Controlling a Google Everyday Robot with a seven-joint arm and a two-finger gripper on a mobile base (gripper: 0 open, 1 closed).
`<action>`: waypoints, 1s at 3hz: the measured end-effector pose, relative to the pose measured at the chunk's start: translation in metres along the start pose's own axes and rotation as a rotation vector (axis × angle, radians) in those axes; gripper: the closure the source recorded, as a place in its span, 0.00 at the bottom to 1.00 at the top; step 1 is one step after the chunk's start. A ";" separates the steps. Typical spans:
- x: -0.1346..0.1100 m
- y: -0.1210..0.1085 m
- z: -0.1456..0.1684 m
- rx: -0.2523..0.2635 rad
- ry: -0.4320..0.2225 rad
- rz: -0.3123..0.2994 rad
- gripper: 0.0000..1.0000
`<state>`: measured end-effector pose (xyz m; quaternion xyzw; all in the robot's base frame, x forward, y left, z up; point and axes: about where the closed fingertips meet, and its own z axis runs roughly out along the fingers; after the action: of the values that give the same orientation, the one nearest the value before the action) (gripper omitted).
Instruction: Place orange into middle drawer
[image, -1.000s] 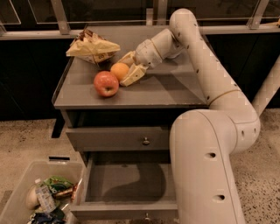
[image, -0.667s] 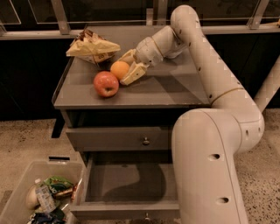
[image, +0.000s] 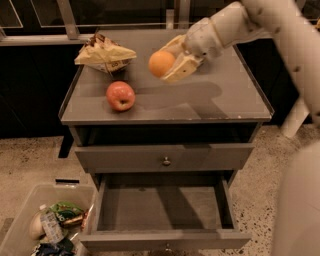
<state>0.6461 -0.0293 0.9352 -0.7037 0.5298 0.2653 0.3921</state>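
Observation:
The orange (image: 161, 63) is held between the fingers of my gripper (image: 168, 64), which is shut on it. It hangs a little above the grey cabinet top (image: 215, 97), near the back middle, and casts a shadow on the surface. The middle drawer (image: 165, 239) is pulled open below the cabinet front. Its plain grey floor is bare. It lies well below and in front of the gripper. My arm reaches in from the upper right.
A red-and-yellow apple (image: 120, 96) sits on the cabinet top at the front left. A crumpled chip bag (image: 105, 54) lies at the back left. The top drawer front (image: 163, 159) with its knob is closed. A clear bin (image: 30, 222) of trash stands on the floor at the lower left.
The gripper has lifted the orange off the cabinet top and away from the apple. The view of the cabinet is unchanged.

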 end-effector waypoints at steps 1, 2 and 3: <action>-0.035 0.050 -0.066 0.126 0.050 0.076 1.00; -0.030 0.081 -0.083 0.135 0.096 0.112 1.00; -0.030 0.087 -0.081 0.127 0.094 0.112 1.00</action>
<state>0.5507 -0.0916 0.9801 -0.6585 0.6019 0.2192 0.3951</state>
